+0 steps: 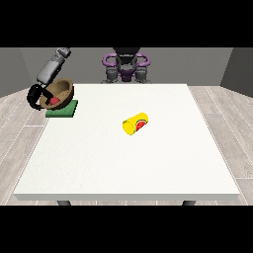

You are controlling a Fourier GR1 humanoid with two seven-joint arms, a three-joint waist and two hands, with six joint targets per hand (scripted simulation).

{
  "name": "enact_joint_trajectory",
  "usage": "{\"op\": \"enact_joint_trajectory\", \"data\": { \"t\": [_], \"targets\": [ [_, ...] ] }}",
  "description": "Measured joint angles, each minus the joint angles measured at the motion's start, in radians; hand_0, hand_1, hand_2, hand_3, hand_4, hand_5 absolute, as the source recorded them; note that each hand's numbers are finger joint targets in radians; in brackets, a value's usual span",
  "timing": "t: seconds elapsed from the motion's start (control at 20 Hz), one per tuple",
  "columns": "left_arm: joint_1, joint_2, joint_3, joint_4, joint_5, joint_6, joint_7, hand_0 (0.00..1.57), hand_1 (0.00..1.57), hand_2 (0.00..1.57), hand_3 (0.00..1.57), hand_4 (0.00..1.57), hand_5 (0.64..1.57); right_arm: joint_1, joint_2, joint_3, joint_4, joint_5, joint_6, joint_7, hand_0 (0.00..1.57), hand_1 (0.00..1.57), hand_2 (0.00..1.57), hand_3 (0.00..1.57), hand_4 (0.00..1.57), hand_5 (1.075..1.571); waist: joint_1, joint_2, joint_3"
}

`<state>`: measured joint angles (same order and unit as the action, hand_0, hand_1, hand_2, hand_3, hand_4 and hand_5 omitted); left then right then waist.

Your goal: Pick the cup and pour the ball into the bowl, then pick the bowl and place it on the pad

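A brown wooden bowl (61, 92) hangs tilted over the green pad (63, 110) at the table's far left edge, with a red ball (53, 101) inside it. The hand at the view's left (36, 97) is curled round the bowl's left rim, its grey forearm rising up behind it. The yellow cup (135, 124) lies on its side near the middle of the table, its mouth towards the left and a red print showing on its side. No hand is near the cup. No hand shows at the view's right.
The white table (128, 168) spreads wide in front of and to the right of the cup. The robot's torso (126, 66) stands behind the far edge. The pad lies close to the table's left edge.
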<state>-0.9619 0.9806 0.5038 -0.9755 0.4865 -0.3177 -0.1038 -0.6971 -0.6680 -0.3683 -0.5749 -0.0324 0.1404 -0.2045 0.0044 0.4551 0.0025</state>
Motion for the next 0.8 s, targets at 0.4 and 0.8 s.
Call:
{"op": "enact_joint_trajectory", "data": {
  "t": [0.4,0.8],
  "targets": [
    [0.035,-0.015,-0.011,-0.001,0.007,0.004,0.011,0.0,0.0,0.0,0.0,0.0,1.533,-0.042,-0.069,0.0,0.043,0.005,0.052,0.045,1.57,1.57,1.57,1.2,1.24,1.57,0.001,-0.053,-0.0017],
    [0.046,-0.025,-0.025,0.009,-0.003,0.012,-0.007,0.0,0.0,0.0,0.0,0.0,1.525,-0.049,-0.004,0.028,0.054,0.024,0.023,0.062,1.57,1.57,1.57,1.19,1.14,1.57,0.005,-0.076,-0.0019]
  ]
}}
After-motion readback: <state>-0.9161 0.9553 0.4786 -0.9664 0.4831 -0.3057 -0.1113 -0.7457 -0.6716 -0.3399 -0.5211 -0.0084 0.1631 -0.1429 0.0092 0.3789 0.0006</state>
